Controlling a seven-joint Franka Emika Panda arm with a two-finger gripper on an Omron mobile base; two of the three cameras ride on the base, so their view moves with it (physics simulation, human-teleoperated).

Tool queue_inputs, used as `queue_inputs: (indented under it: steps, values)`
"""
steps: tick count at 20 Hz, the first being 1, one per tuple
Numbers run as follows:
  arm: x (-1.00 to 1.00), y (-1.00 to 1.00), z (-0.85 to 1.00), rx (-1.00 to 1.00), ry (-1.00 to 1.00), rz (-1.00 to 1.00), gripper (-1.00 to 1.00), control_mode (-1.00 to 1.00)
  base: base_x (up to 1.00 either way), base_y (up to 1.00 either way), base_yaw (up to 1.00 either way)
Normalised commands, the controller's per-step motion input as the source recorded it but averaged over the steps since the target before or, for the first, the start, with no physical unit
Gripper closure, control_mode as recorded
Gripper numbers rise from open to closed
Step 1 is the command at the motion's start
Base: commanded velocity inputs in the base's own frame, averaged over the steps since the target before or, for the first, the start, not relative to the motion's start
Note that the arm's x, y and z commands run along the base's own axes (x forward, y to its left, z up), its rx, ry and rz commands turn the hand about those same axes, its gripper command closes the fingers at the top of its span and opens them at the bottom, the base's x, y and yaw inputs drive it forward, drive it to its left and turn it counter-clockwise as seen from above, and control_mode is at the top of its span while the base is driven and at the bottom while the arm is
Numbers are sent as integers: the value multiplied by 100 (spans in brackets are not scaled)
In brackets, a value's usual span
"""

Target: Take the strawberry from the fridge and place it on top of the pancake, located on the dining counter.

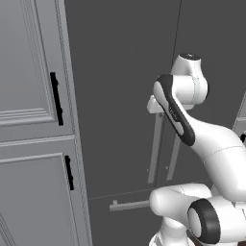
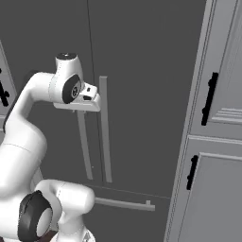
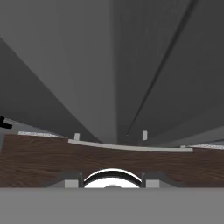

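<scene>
Grey bar handles [image 2: 104, 127] run vertically on the closed fridge [image 1: 125, 96]; whether the fingers are apart is unclear.

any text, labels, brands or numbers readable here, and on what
None can be read.
The fridge doors and handles are plain.
The cabinets are blank too.
A faint mark on the arm's dark band is too small to read.

Dark grey fridge [image 1: 120, 96] with paler grey bar handles [image 2: 105, 127], light grey cabinets [image 1: 29, 120], black pulls [image 1: 56, 98].
</scene>
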Motion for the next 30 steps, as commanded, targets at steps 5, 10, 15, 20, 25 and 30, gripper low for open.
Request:
queue_inputs:
  steps: [5,10,15,20,25,30]
  values:
    - [0,0,0,0,0,0,-100,100,-20,-7,-1]
    - [0,0,0,0,0,0,-100,100,-64,-32,-5]
    - [0,0,0,0,0,0,-100,100,-57,-25,-3]
    - [0,0,0,0,0,0,-100,100,-58,-14,-5]
    - [0,0,0,0,0,0,-100,100,-54,-9,-6]
    - [0,0,0,0,0,0,-100,100,-11,0,-2]
